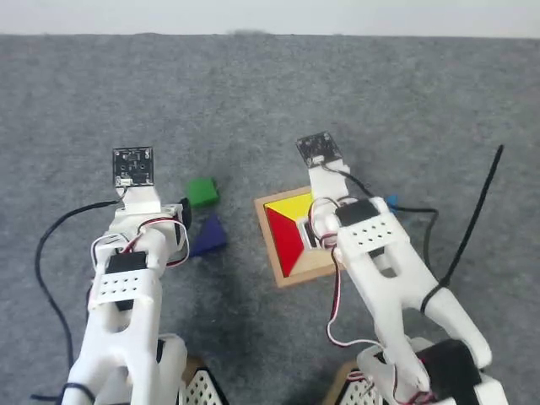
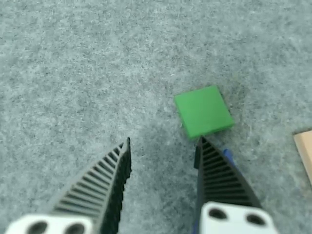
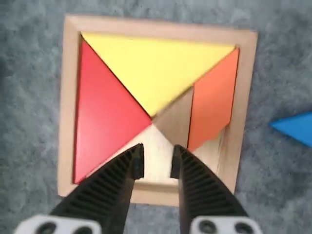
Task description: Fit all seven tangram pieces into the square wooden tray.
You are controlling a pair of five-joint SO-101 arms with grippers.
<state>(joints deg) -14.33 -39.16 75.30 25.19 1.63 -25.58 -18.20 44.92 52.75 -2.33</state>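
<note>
Hovering over square wooden tray (image 3: pixel 247 97), ribbed right pincer (image 3: pixel 156 162); yellow triangle (image 3: pixel 156 68) inside.

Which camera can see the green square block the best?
The left wrist view: the green square lies whole and close, just past the left gripper. The high view has it small, near the dark blue piece.

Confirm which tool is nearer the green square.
Left. The left tool hovers open right next to the green square, which lies just past one fingertip. The right tool is over the wooden tray, well away from it.
</note>
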